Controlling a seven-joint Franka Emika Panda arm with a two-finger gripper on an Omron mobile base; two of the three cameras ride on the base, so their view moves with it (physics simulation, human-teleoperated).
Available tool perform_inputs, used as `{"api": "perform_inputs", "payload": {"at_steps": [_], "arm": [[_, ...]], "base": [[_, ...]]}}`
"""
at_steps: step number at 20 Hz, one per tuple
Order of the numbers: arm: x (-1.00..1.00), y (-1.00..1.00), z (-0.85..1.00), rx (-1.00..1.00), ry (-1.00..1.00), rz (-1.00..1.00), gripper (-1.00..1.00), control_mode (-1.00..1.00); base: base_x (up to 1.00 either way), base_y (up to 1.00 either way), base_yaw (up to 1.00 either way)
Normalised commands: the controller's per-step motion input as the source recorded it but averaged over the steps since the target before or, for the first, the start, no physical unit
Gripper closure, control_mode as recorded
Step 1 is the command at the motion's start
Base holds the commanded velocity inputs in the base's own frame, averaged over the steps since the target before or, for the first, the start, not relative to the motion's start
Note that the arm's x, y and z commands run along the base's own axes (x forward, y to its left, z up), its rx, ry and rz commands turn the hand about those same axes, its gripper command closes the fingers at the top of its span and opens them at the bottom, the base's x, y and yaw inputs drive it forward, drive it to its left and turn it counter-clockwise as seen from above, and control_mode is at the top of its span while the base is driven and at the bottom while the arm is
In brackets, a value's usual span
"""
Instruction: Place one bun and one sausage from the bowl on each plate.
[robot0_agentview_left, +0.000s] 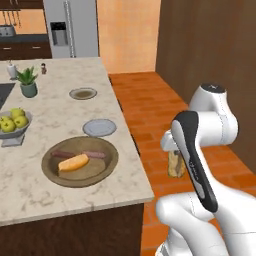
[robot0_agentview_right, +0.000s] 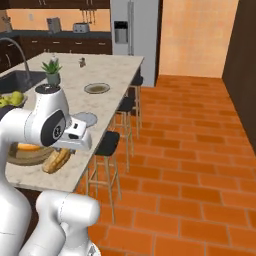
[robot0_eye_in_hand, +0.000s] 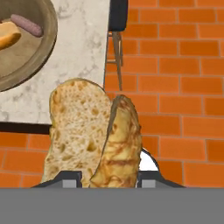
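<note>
My gripper (robot0_eye_in_hand: 105, 177) is shut on a split, toasted bun (robot0_eye_in_hand: 94, 135), which hangs past the counter's near right corner over the brick floor. The same bun (robot0_agentview_left: 175, 165) shows beside the arm, and the bun (robot0_agentview_right: 56, 160) sits just under the hand. The brown wooden bowl (robot0_agentview_left: 90, 173) near the counter's front holds an orange bun (robot0_agentview_left: 73, 162) and two sausages (robot0_agentview_left: 62, 154). In the hand view the bowl (robot0_eye_in_hand: 33, 61) is at the upper left with a sausage (robot0_eye_in_hand: 27, 25). Behind the bowl lie a grey plate (robot0_agentview_left: 99, 127) and a darker plate (robot0_agentview_left: 83, 93), both bare.
A grey footed bowl of apples (robot0_agentview_left: 14, 122) and a potted plant (robot0_agentview_left: 28, 82) stand at the counter's left. Dark stools (robot0_agentview_right: 107, 142) line the counter's right side. Brick floor (robot0_agentview_left: 150, 110) stretches to the right, bounded by a dark wall.
</note>
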Motion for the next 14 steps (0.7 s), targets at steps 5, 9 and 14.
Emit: {"api": "perform_inputs", "payload": {"at_steps": [5,9,14], "arm": [[0.0,0.0,0.0,0.0,0.0,0.0,1.0,1.0],[0.0,0.0,0.0,0.0,0.0,0.0,1.0,1.0],[0.0,0.0,0.0,0.0,0.0,0.0,1.0,1.0]], "base": [[0.24,-1.0,0.12],[0.21,-1.0,0.49],[0.14,-0.67,0.74]]}}
